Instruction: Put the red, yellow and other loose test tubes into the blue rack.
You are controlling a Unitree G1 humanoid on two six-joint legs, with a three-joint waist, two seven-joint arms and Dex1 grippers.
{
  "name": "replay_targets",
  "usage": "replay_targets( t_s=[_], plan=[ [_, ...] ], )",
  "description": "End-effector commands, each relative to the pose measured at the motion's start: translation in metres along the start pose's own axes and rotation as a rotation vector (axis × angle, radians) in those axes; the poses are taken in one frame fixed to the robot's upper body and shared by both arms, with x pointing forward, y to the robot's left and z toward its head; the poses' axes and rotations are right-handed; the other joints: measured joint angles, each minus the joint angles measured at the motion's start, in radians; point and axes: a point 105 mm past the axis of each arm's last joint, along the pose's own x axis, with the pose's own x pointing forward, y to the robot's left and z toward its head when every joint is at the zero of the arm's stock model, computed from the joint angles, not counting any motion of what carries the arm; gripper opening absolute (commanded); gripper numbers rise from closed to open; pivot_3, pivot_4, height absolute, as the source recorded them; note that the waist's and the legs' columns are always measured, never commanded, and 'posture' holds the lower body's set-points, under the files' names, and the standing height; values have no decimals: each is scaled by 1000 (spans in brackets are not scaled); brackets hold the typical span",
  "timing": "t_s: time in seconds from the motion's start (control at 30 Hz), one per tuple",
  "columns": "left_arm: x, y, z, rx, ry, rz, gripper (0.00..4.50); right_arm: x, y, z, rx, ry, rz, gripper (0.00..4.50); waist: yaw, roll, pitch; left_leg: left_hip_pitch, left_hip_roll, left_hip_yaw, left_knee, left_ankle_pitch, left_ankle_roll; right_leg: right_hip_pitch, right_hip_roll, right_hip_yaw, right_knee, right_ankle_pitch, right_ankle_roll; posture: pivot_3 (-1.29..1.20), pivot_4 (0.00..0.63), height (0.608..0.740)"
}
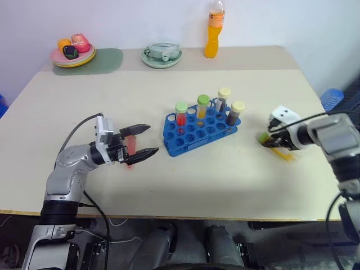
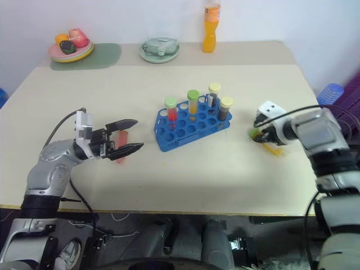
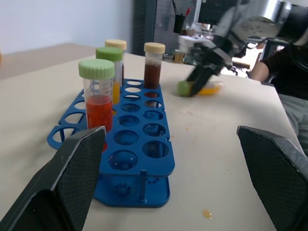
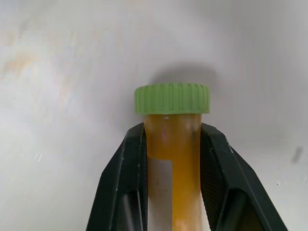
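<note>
While the right hand (image 4: pixel 172 192) is clamped on the yellow-orange tube (image 4: pixel 172 144) right of the blue rack (image 1: pixel 194 132), four tubes stand inside the rack. Left hand (image 1: pixel 142 140) has its fingers apart over a red tube (image 1: pixel 131 151) lying on the counter (image 1: pixel 225 174).

The bright blue plastic rack with rows of round holes (image 1: pixel 197 130) sits near the middle of the bench, turned at an angle. Four capped clear tubes stand upright in it: a red-filled tube with a green cap (image 1: pixel 180 117), a yellow-orange tube with a green cap (image 1: pixel 202 107), a grey-filled tube with a pale yellow cap (image 1: pixel 223 99) and a brown tube with a tan cap (image 1: pixel 235 113). Right of the rack, a second yellow-orange clear tube with a green cap (image 4: pixel 172 144) is pinched just below its cap between the right hand's (image 4: pixel 172 139) black fingers. A red-filled tube (image 1: pixel 131 149) lies flat on the bench left of the rack.
</note>
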Motion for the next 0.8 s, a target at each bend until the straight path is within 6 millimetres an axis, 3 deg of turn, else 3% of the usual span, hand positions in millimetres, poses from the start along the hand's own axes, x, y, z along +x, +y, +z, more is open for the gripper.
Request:
replay_targets(
  t_s=[0.03,0.13,0.23,0.27,0.47,0.63,0.73,0.8],
  plan=[
    [1,1,8,31,-19,-9,4500,-5,27,-2,34,-73,87,802,3,0,0,0,0,0,0,0,0,0,0,0,0,0,0,0,150,740],
    [3,2,8,22,-24,-18,4500,-19,73,35,-4,-399,274,802,-3,-1,0,0,1,0,0,-1,1,0,0,0,0,0,0,0,150,740],
    [8,2,8,12,-31,-34,4500,-42,120,91,-53,-911,451,802,-32,-1,1,1,4,3,0,-1,1,-1,1,1,1,1,0,0,150,740],
    [8,2,8,12,-32,-35,4500,-49,128,101,-54,-1015,482,802,-38,-1,0,2,5,4,-1,-1,0,-1,1,1,1,2,0,0,150,740],
    [7,5,10,17,-38,-25,4500,-32,136,145,-35,-1242,268,802,-48,-2,0,2,4,4,1,1,-3,0,1,0,1,4,1,0,150,740],
    [5,5,10,19,-36,-18,4500,-12,142,163,-125,-1336,118,802,-53,-2,0,2,4,4,-1,4,-7,-2,2,0,2,4,0,0,150,740],
    [5,5,10,20,-36,-15,4500,-7,141,167,-93,-1382,100,802,-54,-2,0,2,4,4,-1,4,-8,-2,2,0,3,4,0,0,150,740],
    [2,6,10,21,-45,6,4500,8,147,173,-81,-1411,73,802,-57,-2,0,2,4,4,-1,4,-8,-2,2,0,3,4,0,0,150,740]
  ],
)
